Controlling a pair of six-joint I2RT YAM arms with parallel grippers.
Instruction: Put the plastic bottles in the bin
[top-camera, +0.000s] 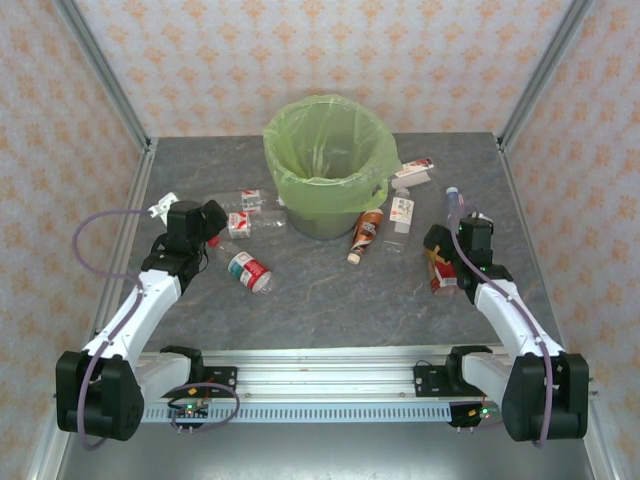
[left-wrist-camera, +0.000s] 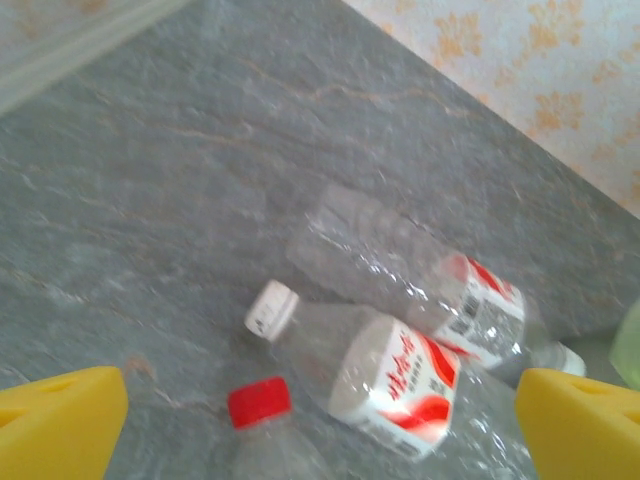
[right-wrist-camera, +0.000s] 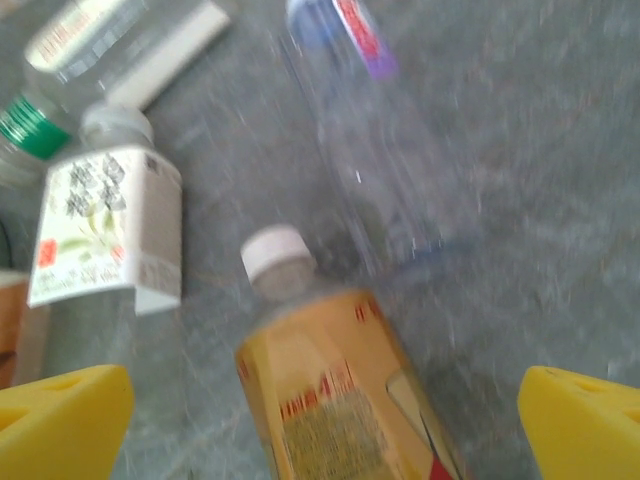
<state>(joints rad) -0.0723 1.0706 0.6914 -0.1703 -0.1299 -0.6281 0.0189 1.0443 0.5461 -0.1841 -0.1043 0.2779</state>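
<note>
Left gripper (left-wrist-camera: 320, 430) wide; red-cap bottle (left-wrist-camera: 262, 415) crowds white-cap bottle (left-wrist-camera: 385, 375) at 7 o'clock, closing may catch both. Right gripper (right-wrist-camera: 320, 425) wide astride yellow-label bottle (right-wrist-camera: 330, 390); may roll away.

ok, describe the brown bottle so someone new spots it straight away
Start at the bin, the green-lined bucket at the far middle of the table. Right of its base, on the near side, lies the brown bottle, white cap toward the near edge. The white-labelled bottle beside it is pale; this one alone is dark brown.
</note>
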